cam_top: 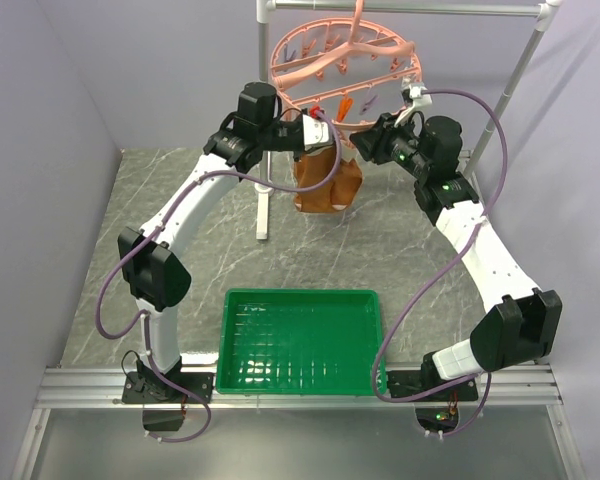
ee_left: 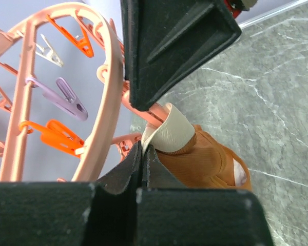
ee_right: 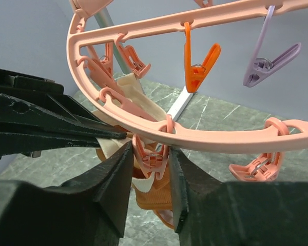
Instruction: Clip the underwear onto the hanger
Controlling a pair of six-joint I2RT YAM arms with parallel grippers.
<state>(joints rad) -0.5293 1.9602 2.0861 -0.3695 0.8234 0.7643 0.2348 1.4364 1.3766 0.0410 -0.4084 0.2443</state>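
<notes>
Underwear (ee_left: 210,159) pinched in shut left jaws; right jaws part-open, straddling a pink clothespin (ee_right: 153,159).

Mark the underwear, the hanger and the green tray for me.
underwear (cam_top: 330,190), top external view, on the orange fabric body.
hanger (ee_right: 220,142), right wrist view, on the pink ring's near rim.
green tray (cam_top: 300,345), top external view, on its bare floor.
</notes>
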